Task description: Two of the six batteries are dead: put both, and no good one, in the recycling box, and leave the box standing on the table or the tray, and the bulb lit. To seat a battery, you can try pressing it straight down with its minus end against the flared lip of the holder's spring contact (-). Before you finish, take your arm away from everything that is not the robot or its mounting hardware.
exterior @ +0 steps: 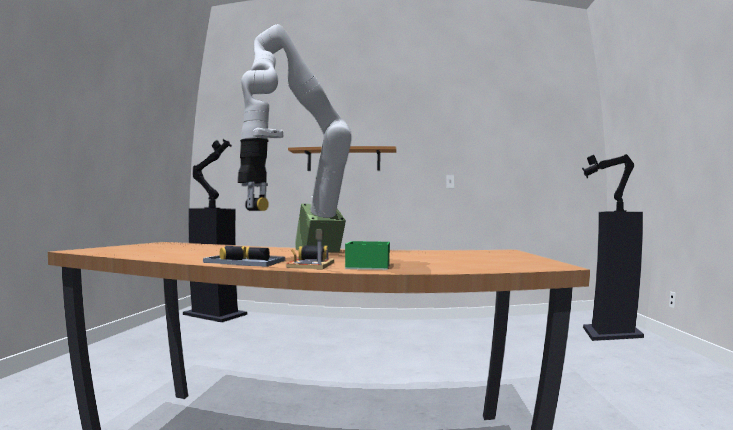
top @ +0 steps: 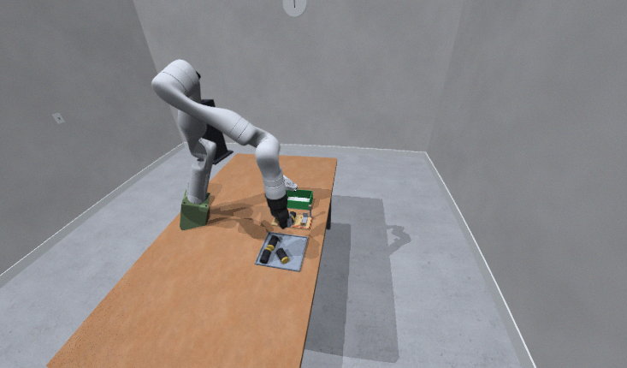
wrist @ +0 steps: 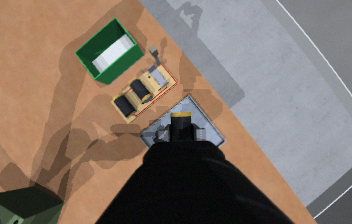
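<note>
My gripper (exterior: 256, 201) hangs high over the grey tray (exterior: 244, 262), shut on a black battery with a yellow end (exterior: 260, 203). In the wrist view this battery (wrist: 180, 125) sticks out from between the fingers and hides part of the tray (wrist: 205, 122). Three batteries (top: 268, 249) (top: 281, 255) lie on the tray. The tan holder (wrist: 141, 93) carries two batteries (wrist: 123, 105) (wrist: 141, 90). Its bulb post (exterior: 319, 243) looks grey. The green recycling box (wrist: 109, 50) stands upright on the table beside the holder. Its floor looks pale, and I see no battery in it.
The arm's green base (exterior: 320, 227) stands behind the holder. The table's long edge (top: 320, 237) runs close to the tray, holder and box. Two black camera stands (exterior: 211, 256) (exterior: 617, 272) are on the floor beyond the table.
</note>
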Motion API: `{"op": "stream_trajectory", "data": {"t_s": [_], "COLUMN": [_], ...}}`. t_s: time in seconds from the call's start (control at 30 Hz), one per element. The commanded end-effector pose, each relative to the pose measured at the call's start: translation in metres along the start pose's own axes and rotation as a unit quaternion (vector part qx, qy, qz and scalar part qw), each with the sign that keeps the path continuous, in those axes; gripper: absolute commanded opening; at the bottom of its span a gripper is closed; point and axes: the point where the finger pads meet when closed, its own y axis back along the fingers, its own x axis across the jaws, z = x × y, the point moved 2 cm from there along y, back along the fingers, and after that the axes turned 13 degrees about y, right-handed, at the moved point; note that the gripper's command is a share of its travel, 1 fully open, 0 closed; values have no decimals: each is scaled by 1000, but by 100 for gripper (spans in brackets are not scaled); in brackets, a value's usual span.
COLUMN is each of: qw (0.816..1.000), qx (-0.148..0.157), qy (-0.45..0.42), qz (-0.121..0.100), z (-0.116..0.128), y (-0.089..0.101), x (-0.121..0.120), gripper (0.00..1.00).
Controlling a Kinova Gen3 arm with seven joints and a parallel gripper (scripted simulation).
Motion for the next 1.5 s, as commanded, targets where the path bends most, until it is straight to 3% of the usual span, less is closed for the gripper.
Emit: {"op": "stream_trajectory", "data": {"t_s": [0.0,0.47,0.9,1.47], "qw": [1000,990,969,952], "qx": [2,2,2,2], "qy": [18,139,245,305], "qz": [0,0,0,0], "z": [0,0,0,0], "y": [0,0,0,0], "x": [1,1,1,1], "gripper": [57,57,57,57]}}
